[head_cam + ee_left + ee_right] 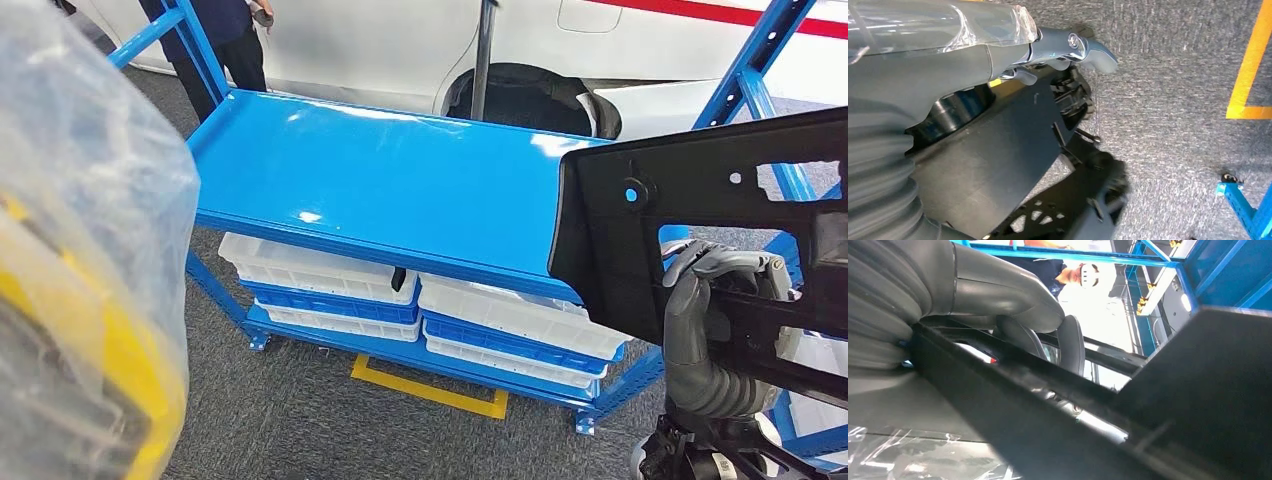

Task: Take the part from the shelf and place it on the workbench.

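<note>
A long black plastic part with holes and cut-outs hangs at the right, its left end over the right end of the blue workbench top. My right hand grips the part from below, fingers curled around its lower bar. In the right wrist view the part crosses close in front of the hand, which is wrapped over its edge. My left hand hangs above the grey floor with its thumb stretched out and nothing seen in its grasp.
White and blue bins fill the lower level under the bench top. A white car and a person stand behind. A yellow floor marking lies in front. Another blue rack rises at the right. A plastic-wrapped yellow mass covers the left.
</note>
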`<state>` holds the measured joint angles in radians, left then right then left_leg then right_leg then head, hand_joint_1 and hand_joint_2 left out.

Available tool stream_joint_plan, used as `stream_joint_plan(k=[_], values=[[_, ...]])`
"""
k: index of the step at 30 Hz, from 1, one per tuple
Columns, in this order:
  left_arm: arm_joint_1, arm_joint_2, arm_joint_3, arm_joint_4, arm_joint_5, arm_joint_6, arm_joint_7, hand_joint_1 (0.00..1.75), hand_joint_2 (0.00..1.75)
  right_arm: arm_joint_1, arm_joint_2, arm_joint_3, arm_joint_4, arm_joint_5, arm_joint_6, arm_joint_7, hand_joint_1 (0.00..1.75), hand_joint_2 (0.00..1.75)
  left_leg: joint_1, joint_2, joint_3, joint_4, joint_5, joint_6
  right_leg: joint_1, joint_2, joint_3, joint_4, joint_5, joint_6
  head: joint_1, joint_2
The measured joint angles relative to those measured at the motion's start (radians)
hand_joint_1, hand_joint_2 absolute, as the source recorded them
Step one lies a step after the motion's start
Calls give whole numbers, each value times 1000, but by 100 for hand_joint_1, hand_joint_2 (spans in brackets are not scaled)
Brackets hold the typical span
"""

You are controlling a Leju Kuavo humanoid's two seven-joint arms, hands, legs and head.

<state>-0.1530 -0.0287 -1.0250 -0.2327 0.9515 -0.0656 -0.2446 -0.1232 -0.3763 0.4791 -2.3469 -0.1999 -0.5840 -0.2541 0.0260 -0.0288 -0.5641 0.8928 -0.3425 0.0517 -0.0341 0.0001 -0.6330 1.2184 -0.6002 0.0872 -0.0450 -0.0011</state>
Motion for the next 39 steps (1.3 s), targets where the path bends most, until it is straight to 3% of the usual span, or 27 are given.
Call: stream_joint_plan(k=[2,6,7,8,10,11,13,14,15,16,17,19,21,23,25,27,29,30,31,32,34,36,38,39], values=[[2,0,0,0,-1,0,0,0,175,0,0,0,1,0,0,0,175,175,5,-8,0,1,-1,-7,-4,0,-2,-10,22,7,0,0],[2,0,0,0,-1,0,1,0,175,0,0,0,1,0,0,0,175,175,6,-10,0,2,-2,-8,-5,0,3,-21,30,8,0,0],[1,1,0,0,1,0,1,0,175,1,1,1,3,0,-1,0,175,175,8,-21,-6,13,-6,-21,-9,12,28,-78,57,5,1,0],[3,2,0,0,2,-1,2,0,175,3,3,1,6,0,-1,0,175,175,12,-28,-13,28,-13,-35,-12,18,53,-133,83,-6,0,0],[3,4,0,0,7,-2,4,0,175,5,6,2,12,-1,-3,0,175,175,14,-19,-51,106,-52,-61,-14,22,100,-239,131,-32,-3,0],[4,4,0,0,7,-2,4,0,175,5,7,2,13,0,-3,-1,175,175,12,-2,-80,168,-83,-61,-9,7,99,-237,131,-43,-6,0],[2,4,0,0,6,-3,4,0,175,6,9,2,14,-1,-3,-1,175,175,5,15,-152,322,-150,-54,1,-15,99,-237,129,-50,-8,0],[2,4,0,0,6,-3,4,0,175,6,9,2,14,-1,-3,-1,175,175,1,16,-174,372,-165,-48,7,-27,100,-237,128,-53,-8,0],[2,4,0,0,5,-3,5,0,175,6,10,2,14,-1,-3,0,175,175,-4,18,-177,381,-162,-40,13,-38,101,-237,126,-55,-9,0],[2,4,0,0,5,-3,5,0,175,6,11,2,14,-1,-3,0,175,175,-12,21,-158,345,-140,-27,19,-49,103,-237,124,-57,-9,0],[3,4,-1,0,5,-3,6,0,175,6,11,1,15,-1,-3,0,175,175,-23,31,-121,275,-108,-10,25,-59,106,-237,122,-59,-9,0],[3,6,-1,0,7,-4,6,0,175,6,11,1,15,-1,-3,-1,175,175,-46,68,-51,140,-66,20,34,-78,110,-238,117,-60,-7,0],[2,7,-1,0,8,-4,6,0,175,6,11,0,15,-2,-5,-1,175,175,-59,85,-31,92,-61,29,36,-97,112,-239,113,-55,-6,0],[7,7,-1,0,8,-5,7,0,175,6,12,-1,16,-6,-8,-1,175,175,-57,65,-29,81,-55,26,34,-107,116,-239,107,-48,-6,0],[10,7,-1,0,8,-5,8,0,175,8,12,-4,16,-9,-11,-2,175,175,-48,45,-21,68,-48,28,32,-69,103,-199,76,-40,-5,0],[9,6,-1,0,8,-5,9,0,175,15,13,-8,17,-12,-13,-3,175,175,-44,24,-17,63,-45,31,28,-20,47,-80,15,-34,-2,0],[9,3,-1,0,8,-5,9,0,175,23,13,-11,18,-21,-14,-6,175,175,-43,0,-17,64,-45,31,26,-8,-15,34,-21,-29,-1,0],[10,3,-1,0,8,-6,10,0,175,26,13,-12,19,-26,-14,-9,175,175,-42,-13,-16,64,-45,31,25,-7,-24,43,-10,-27,0,0],[12,2,-1,0,8,-6,10,0,175,29,13,-14,21,-32,-14,-13,175,175,-41,-27,-15,65,-46,30,23,-4,-14,10,21,-25,0,0],[12,2,-1,0,8,-6,11,0,175,32,13,-15,22,-37,-14,-18,175,175,-39,-41,-13,66,-46,28,19,7,14,-58,64,-22,0,0],[12,2,0,0,8,-6,11,0,175,38,14,-18,24,-47,-16,-33,175,175,-39,-68,-16,72,-48,19,8,61,73,-192,122,-20,-1,0],[12,3,-1,0,8,-5,12,0,175,48,15,-20,27,-56,-21,-49,175,175,-38,-91,-27,74,-45,6,5,92,92,-242,131,-26,-2,0],[16,4,-1,0,8,-5,13,0,175,58,19,-26,30,-73,-26,-70,175,175,-34,-103,-35,75,-42,-6,7,67,93,-246,134,-40,-2,0],[19,4,-1,0,8,-4,14,0,175,63,21,-30,31,-85,-27,-81,175,175,-36,-87,-41,87,-49,-11,7,54,95,-249,135,-47,-3,0]])
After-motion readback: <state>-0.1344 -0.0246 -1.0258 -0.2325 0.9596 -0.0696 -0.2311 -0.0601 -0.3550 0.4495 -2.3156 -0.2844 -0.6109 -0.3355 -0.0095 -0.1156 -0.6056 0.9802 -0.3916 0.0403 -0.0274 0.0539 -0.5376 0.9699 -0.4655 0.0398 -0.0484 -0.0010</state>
